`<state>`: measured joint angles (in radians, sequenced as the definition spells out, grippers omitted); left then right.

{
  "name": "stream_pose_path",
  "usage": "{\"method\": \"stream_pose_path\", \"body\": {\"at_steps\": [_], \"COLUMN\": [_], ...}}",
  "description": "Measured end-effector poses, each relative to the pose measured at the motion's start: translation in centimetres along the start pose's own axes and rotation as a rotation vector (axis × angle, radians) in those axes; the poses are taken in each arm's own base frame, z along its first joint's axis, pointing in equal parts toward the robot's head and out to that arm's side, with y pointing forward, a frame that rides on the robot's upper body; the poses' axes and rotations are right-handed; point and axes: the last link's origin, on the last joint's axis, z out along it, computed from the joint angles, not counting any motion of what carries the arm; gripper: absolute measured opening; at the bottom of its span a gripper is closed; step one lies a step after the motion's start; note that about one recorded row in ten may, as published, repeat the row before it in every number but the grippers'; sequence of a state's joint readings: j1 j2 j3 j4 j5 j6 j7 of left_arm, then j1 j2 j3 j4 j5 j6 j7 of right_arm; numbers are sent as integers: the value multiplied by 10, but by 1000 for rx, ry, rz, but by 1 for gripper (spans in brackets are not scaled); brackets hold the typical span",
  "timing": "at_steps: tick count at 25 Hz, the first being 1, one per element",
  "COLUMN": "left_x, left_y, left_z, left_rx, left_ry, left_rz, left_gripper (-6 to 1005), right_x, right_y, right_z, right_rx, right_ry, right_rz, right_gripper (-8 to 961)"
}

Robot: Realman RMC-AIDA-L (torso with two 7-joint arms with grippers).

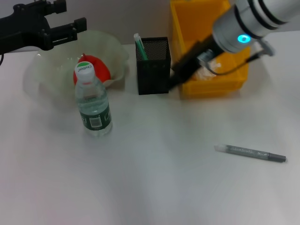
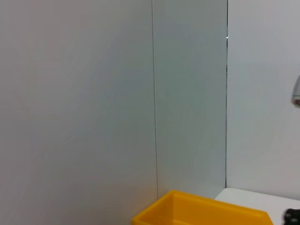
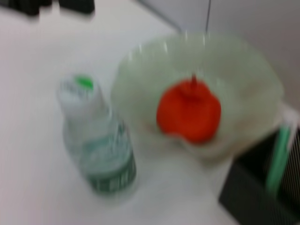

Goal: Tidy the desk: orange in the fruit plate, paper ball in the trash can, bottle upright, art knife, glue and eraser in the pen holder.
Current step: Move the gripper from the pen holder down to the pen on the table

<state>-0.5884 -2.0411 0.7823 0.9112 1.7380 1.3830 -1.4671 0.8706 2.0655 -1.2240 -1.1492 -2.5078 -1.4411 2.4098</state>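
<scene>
Remaining near the table's right front edge, the slim grey art knife [image 1: 251,153] needs grasping next—the right hand [image 1: 174,79], low beside the black mesh pen holder [image 1: 153,65], grips nothing I can tell.

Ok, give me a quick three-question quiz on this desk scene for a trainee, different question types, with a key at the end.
1. True or false: the bottle is lying on its side.
2. Where is the orange? A) in the fruit plate B) in the pen holder C) on the bare table
3. Fill in: the art knife lies on the ____, outside the pen holder.

Key: 1 false, it stands upright. 2 A. 3 table.
</scene>
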Motion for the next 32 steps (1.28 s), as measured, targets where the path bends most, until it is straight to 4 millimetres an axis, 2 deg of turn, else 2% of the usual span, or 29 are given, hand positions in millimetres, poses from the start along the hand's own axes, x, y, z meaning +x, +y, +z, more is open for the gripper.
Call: {"method": "stream_pose_path", "body": {"at_steps": [4, 15, 19, 26, 32], "left_x": [0, 2, 1, 1, 1], "left_y": [-1, -4, -5, -4, -3], "left_z": [0, -3, -5, -3, -1], "left_rx": [6, 17, 26, 26, 22], "left_ry": [-1, 3, 8, 11, 10], "left_rz": [1, 7, -4, -6, -6], "left_gripper": [723, 723, 723, 723, 723], "right_x": [18, 38, 55, 76, 92], "right_y": [8, 23, 27, 23, 21], "right_z": [-6, -6, -8, -20, -23], "right_rx": [-6, -110, -129, -115, -108], "right_ry": [187, 329, 425, 445, 468], "right_rz": [-16, -57, -54, -61, -32], "right_gripper": [625, 626, 626, 625, 559]}}
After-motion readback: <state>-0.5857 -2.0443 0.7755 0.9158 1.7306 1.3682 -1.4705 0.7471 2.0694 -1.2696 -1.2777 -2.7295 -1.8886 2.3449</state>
